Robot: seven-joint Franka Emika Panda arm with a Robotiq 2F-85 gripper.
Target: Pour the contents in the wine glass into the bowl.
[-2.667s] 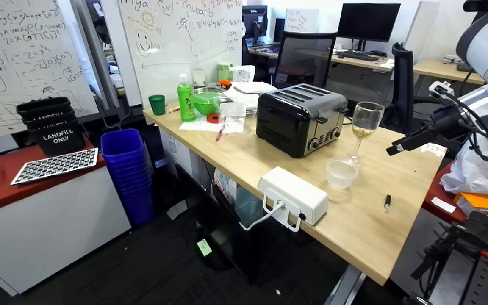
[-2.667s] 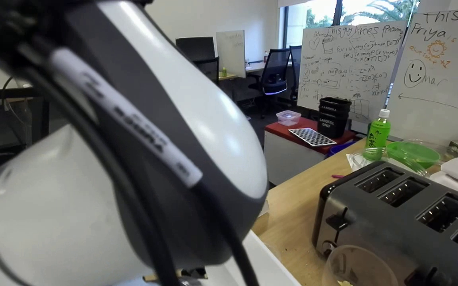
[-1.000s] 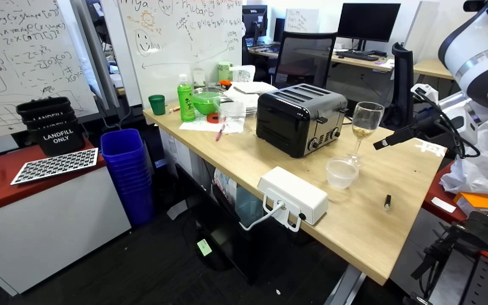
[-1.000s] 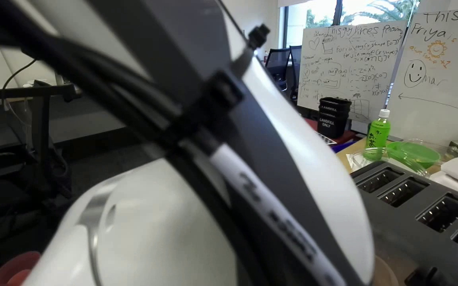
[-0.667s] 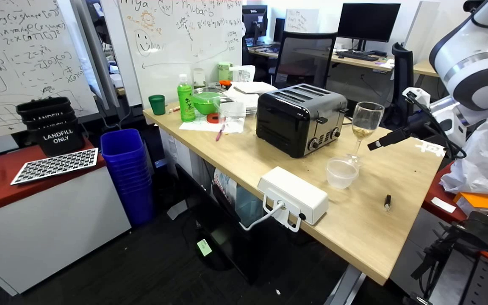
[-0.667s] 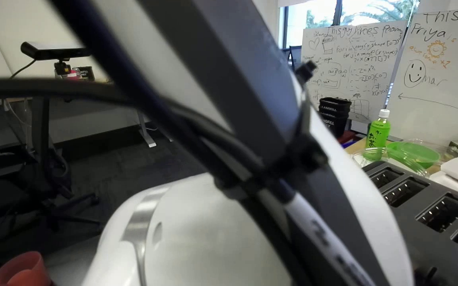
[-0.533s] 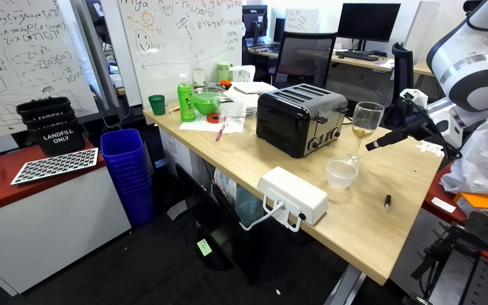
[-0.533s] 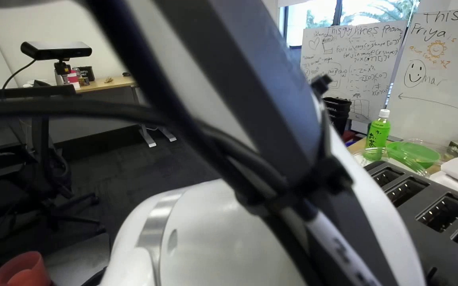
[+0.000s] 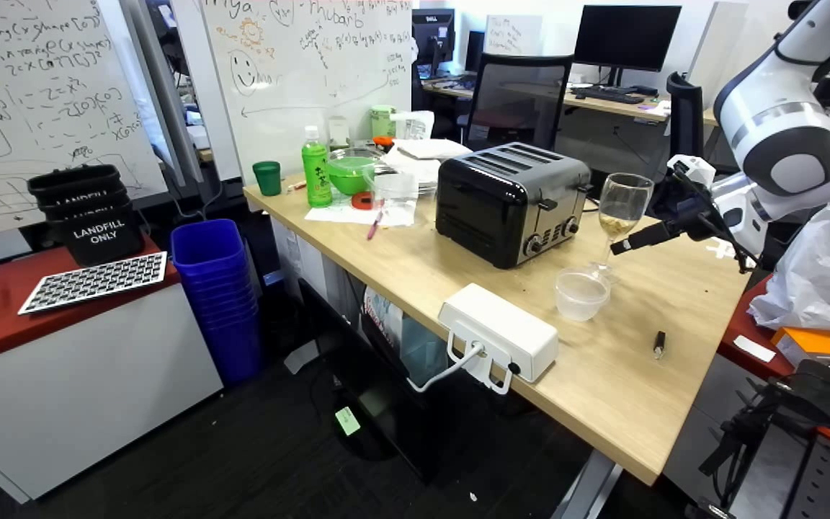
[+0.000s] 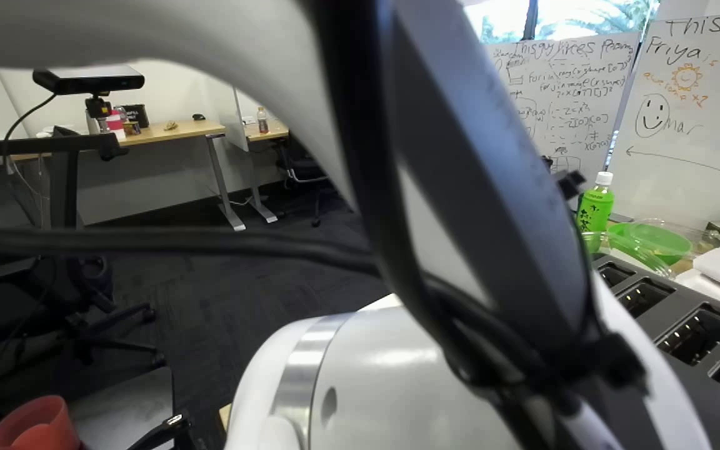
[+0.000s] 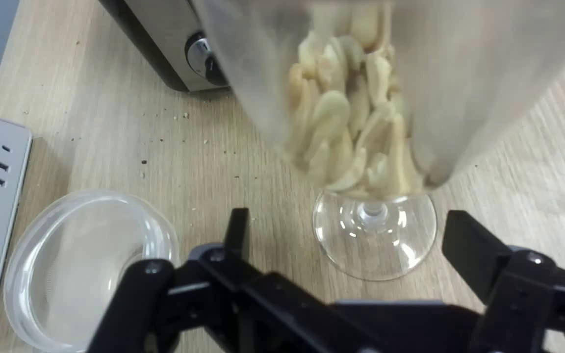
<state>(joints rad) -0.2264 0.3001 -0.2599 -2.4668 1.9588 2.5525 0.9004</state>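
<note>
Black pincer (image 11: 346, 236) agape w/ 1 wine glass (image 11: 437, 98) just ahead.

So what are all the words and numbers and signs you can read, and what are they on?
"LANDFILL ONLY": black bins
"DELL": monitor
"rhubarb": smiley whiteboard
"Mar": same board
"This pe", cut off: same board
"Friya", maybe "Priya": same board
"range": whiteboard behind the bins
Too small or blurred: the writing on the bottle, green label, far whiteboard, and most other scribbles.
</note>
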